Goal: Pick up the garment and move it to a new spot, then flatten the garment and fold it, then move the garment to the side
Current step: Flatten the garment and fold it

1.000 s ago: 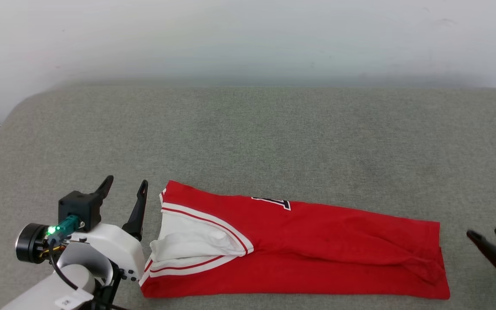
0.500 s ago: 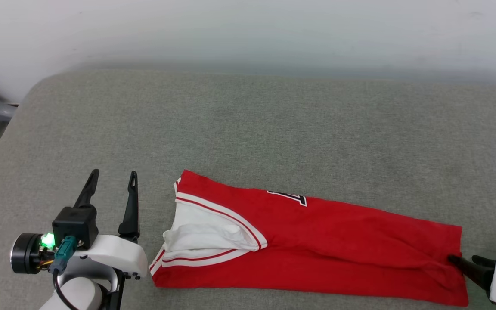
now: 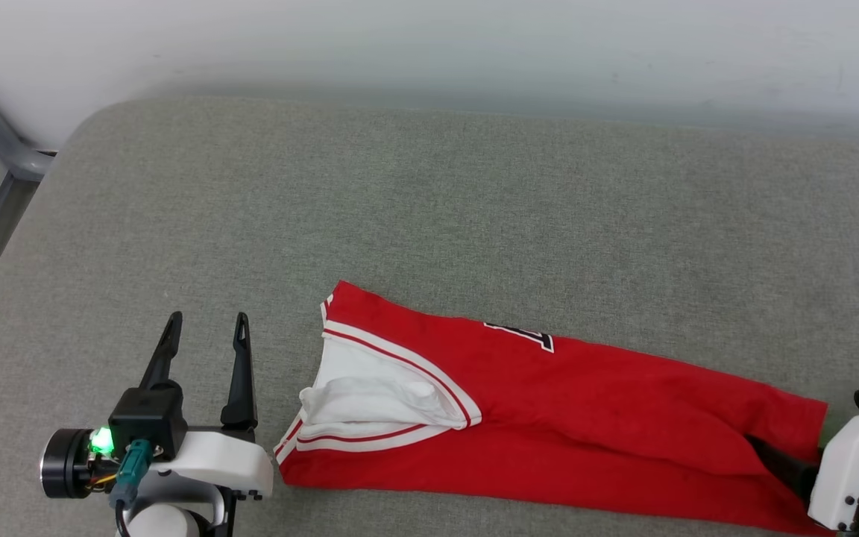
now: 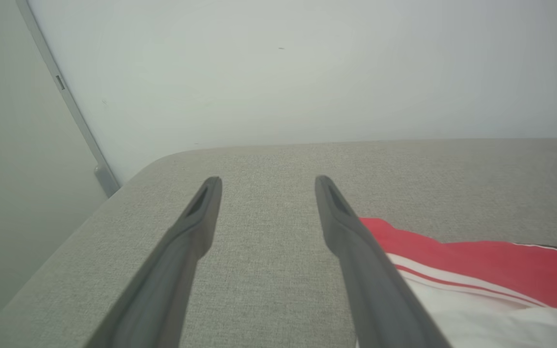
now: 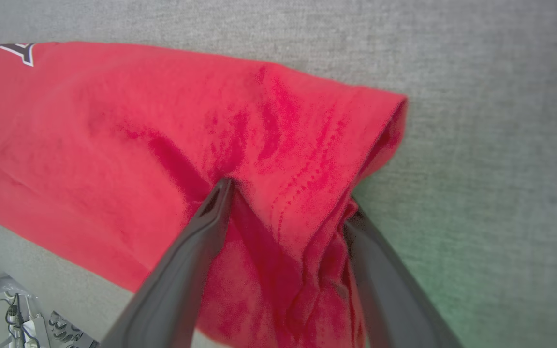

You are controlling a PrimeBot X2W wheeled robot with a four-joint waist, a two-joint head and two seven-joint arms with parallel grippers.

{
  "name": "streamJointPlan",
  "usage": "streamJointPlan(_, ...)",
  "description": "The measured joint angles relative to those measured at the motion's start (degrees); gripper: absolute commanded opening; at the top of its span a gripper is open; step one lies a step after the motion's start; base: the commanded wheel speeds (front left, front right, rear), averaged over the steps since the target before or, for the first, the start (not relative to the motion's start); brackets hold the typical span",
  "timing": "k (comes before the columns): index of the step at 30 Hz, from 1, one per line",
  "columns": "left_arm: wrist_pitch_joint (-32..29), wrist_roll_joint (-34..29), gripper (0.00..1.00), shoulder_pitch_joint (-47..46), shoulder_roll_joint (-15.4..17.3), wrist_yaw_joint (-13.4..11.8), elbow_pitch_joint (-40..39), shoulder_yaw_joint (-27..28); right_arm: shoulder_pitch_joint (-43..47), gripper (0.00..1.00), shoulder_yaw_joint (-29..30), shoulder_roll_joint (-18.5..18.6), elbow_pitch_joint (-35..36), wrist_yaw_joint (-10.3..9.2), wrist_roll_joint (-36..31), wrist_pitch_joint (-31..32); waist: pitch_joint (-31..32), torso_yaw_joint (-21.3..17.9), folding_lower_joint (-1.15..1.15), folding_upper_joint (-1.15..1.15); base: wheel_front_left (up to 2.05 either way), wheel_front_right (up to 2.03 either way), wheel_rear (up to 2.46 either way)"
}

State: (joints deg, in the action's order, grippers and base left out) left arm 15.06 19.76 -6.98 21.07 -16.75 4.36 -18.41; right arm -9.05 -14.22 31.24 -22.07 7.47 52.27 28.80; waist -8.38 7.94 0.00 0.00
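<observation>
Two claws flank the garment in the head view. The left claw stands spread and empty just beside the white-sleeve end, and the right claw rests on the hem end. Folded into a long red strip on the grey counter, the garment runs lengthwise from one claw to the other. A white-outlined dark letter print at its far edge is cut off and unreadable.

Left wrist view: the fingers stand wide apart over bare counter, with the sleeve stripes just beside the right-hand one.

Right wrist view: the claw is released. One finger lies on the red cloth and the other sits at the hem edge, with bunched fabric between them.
</observation>
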Motion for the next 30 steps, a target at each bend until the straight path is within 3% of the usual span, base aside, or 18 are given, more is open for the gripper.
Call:
streamJointPlan(4, 0.0, -3.09, 1.0, 1.26, -2.99, 1.79, -0.03, 2.87, -1.01, 1.0, -1.96, -0.57, -2.19, -0.05, 0.09, -2.93, 0.04, 0.2, 0.0, 0.0, 0.0, 0.0, 0.0)
streamJointPlan(5, 0.01, -4.38, 1.0, 1.86, -4.44, 2.89, -0.1, 4.27, -1.49, 0.45, -2.93, -0.71, -3.26, -0.05, -0.23, -4.24, 0.19, 0.28, 0.0, 0.0, 0.0, 0.0, 0.0)
streamJointPlan(6, 0.0, -5.17, 1.0, 2.2, -5.02, 3.34, -0.05, 4.94, -1.62, 0.02, -3.18, -0.78, -3.89, -0.04, -0.46, -5.21, 0.29, 0.29, 0.0, 0.0, 0.0, 0.0, 0.0)
streamJointPlan(15, 0.0, -10.16, 1.0, 4.76, -8.72, 6.72, 0.83, 8.95, -2.16, 0.0, -4.32, 0.37, -7.59, 0.11, 0.63, -9.37, 2.01, 0.08, 0.0, 0.0, 0.0, 0.0, 0.0)
streamJointPlan(26, 0.01, -13.69, 1.0, 6.99, -10.6, 9.37, 2.01, 11.32, 0.15, 0.0, -1.69, 9.57, -10.63, 0.08, 0.8, -11.22, 4.64, -0.72, 0.0, 0.0, 0.0, 0.0, 0.0)
streamJointPlan(30, 0.01, -14.7, 1.0, 8.03, -11.0, 10.29, 2.49, 11.69, 1.85, 0.0, -1.05, 11.49, -7.2, 0.05, 2.25, -9.82, 5.67, -1.17, 0.0, 0.0, 0.0, 0.0, 0.0)
